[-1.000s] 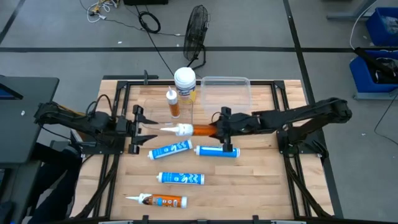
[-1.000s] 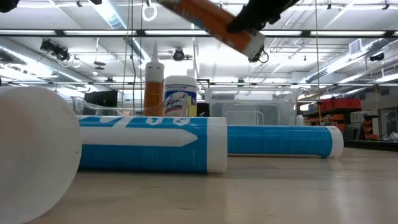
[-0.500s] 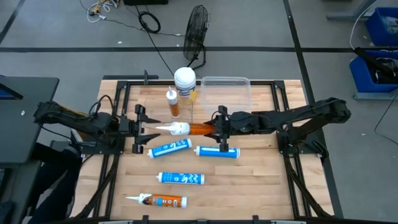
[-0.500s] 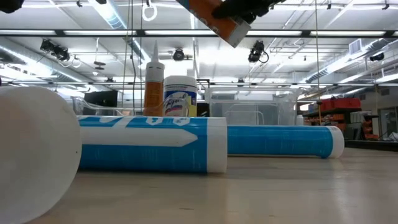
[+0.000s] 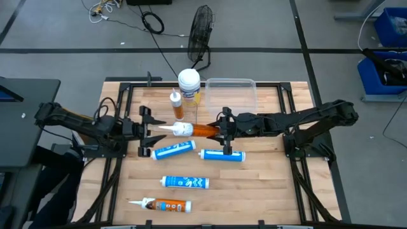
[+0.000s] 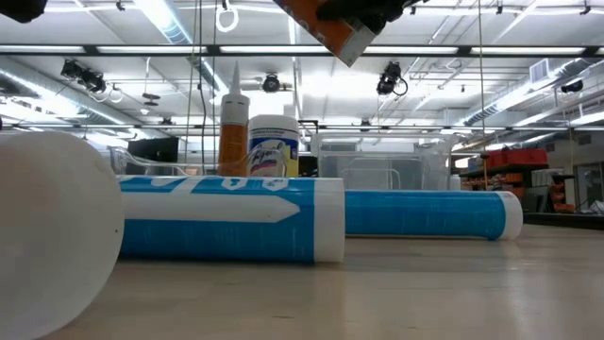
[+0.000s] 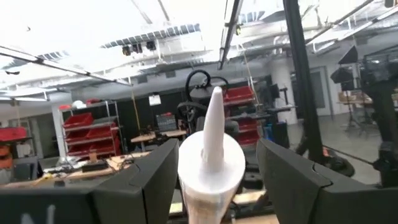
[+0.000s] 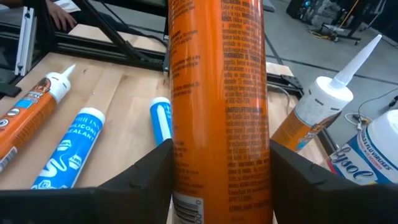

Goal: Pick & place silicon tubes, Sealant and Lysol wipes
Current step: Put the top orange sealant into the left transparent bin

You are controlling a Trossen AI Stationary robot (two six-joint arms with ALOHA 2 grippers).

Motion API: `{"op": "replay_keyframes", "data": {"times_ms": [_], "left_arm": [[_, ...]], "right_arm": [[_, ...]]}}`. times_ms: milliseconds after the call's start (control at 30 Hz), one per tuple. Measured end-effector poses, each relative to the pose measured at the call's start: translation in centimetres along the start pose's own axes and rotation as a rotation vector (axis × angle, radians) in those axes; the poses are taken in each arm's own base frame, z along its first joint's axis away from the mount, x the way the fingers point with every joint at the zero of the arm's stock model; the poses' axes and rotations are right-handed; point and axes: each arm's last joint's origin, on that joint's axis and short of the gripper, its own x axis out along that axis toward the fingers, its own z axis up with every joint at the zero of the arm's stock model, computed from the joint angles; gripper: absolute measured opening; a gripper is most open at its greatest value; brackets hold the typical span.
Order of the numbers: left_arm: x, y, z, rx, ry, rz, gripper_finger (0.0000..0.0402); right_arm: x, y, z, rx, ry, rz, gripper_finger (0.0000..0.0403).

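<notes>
I held the orange tube (image 5: 202, 131) aloft in the right gripper (image 5: 222, 130); its nozzle sat between the left gripper's (image 5: 147, 131) parted fingers.

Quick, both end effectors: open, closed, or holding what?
Left end effector: around the nozzle end of the orange tube; contact can't be told.
Right end effector: shut on the orange tube's base end.

An industrial workshop or robotics lab: a wooden surface (image 5: 254, 184) on a black metal frame stands on a grey concrete floor (image 5: 63, 38) crossed by loose cables (image 5: 152, 22), with a black floor fan (image 5: 201, 28) behind it. Long ceiling strip lights (image 6: 170, 19) run overhead, racks of red storage bins (image 7: 84, 127) line the far wall, and blue bins (image 5: 389, 28) sit at the room's edge
</notes>
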Motion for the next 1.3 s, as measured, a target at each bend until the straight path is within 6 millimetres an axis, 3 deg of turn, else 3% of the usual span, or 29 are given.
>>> {"op": "replay_keyframes", "data": {"times_ms": [267, 733, 1300], "left_arm": [[0.4, 0.0, 0.2, -0.006, -0.065, 0.020, 0.0220], [1.3, 0.8, -0.8, -0.041, -0.051, 0.079, 0.0178], [1.3, 0.8, -0.6, -0.037, -0.068, 0.065, 0.0037]], "right_arm": [[0.0, 0.0, 0.0, 0.011, -0.002, -0.001, 0.0202], [0.9, -0.2, -0.1, 0.017, -0.024, -0.029, 0.0202], [0.9, -0.4, 0.0, 0.041, -0.034, -0.001, 0.0198]]}}
